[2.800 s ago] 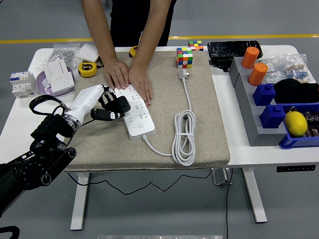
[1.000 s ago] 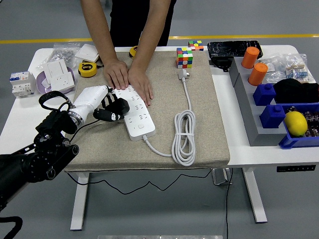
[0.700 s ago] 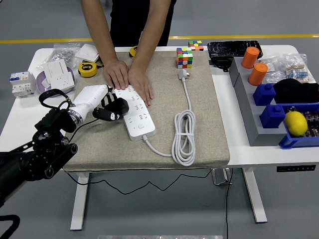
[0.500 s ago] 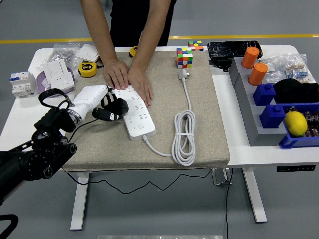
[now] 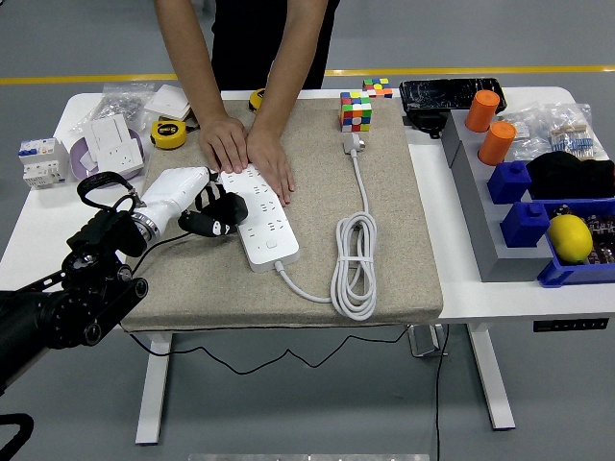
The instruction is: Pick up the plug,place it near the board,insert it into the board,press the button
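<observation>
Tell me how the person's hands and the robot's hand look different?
The person's hands are bare and lie flat on the power strip's far end; the robot's left hand is white with black fingers, curled at the strip's left edge. There are two person's hands, one robot hand. All are at the strip.

The robot's left arm [image 5: 67, 307] is black and built of bulky jointed segments with round pivot housings, and a black cable loops above its wrist. Its left hand [image 5: 197, 204] has a smooth white shell over the back and black fingers [image 5: 219, 223]. The person [image 5: 252, 38] at the far side wears a black top and has bare forearms.
</observation>
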Robot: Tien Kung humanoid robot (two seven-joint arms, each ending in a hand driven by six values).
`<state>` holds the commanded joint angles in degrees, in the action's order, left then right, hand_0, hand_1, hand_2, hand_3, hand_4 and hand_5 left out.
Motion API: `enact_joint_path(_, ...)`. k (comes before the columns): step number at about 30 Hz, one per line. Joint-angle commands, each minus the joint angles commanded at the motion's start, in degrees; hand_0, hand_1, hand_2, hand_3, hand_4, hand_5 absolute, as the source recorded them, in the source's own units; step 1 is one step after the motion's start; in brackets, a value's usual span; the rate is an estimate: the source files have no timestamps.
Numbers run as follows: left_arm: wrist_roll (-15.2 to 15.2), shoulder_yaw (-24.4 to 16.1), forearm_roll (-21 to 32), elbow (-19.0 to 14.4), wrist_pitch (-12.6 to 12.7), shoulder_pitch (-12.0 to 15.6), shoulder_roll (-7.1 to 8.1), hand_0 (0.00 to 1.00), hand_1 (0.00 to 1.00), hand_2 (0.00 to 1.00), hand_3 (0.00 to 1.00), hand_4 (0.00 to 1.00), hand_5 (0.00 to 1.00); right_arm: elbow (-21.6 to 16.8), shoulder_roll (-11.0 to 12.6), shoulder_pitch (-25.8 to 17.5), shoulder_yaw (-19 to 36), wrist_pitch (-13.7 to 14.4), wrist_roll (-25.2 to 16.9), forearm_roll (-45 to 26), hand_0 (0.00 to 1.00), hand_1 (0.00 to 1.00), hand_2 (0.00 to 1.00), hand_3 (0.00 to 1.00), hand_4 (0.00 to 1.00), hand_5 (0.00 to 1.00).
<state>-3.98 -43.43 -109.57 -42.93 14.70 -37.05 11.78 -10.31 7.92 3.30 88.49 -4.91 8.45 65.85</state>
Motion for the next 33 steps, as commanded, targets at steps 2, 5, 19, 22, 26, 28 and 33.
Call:
enact_joint_path(2,0.0,0.0,0.0,0.0,-0.1,0.0,0.03,0.44,0.361,0.321,0.404,0.622,0.08,0.0,0.0,0.0,0.0,0.0,0.0,0.0,0.846,0.751,0.735,0.762,0.998,0.772)
enact_joint_path(5,-0.1,-0.1,0.1,-0.3,-0.3,0.0,0.11,0.44,0.361,0.321,0.404,0.622,0.08,0.0,0.0,0.0,0.0,0.1,0.0,-0.1,0.846,0.751,0.735,0.762,0.998,0.772)
enact_joint_path(19,-0.2,-0.1,0.5,-0.4,-1.9,-0.2,0.35,0.638,0.727,0.614,0.574,0.864,0.153,0.0,0.0,0.1,-0.1,-0.1,0.0,-0.8,0.845,0.752,0.735,0.762,0.998,0.772)
enact_joint_path(22,0.0,-0.1,0.4,-0.4,-2.2,-0.2,0.37,0.669,0.751,0.645,0.595,0.887,0.155,0.0,0.0,0.0,-0.2,-0.1,0.0,-0.9,0.847,0.753,0.736,0.762,0.998,0.772)
enact_joint_path(26,0.0,0.0,0.4,-0.5,-2.4,-0.2,0.42,0.683,0.763,0.668,0.618,0.91,0.159,0.0,-0.1,0.0,-0.1,-0.1,0.0,-0.9,0.848,0.752,0.735,0.762,0.998,0.771)
enact_joint_path(28,0.0,0.0,0.5,-0.6,-2.5,-0.1,0.45,0.683,0.763,0.668,0.618,0.91,0.159,0.0,-0.1,0.0,-0.1,-0.1,0.0,-0.9,0.848,0.752,0.735,0.762,0.998,0.771)
enact_joint_path(33,0.2,0.2,0.5,-1.4,-2.9,0.0,0.79,0.692,0.772,0.693,0.653,0.937,0.165,0.0,-0.1,0.0,-0.2,-0.1,-0.1,-1.0,0.848,0.753,0.735,0.762,0.998,0.769)
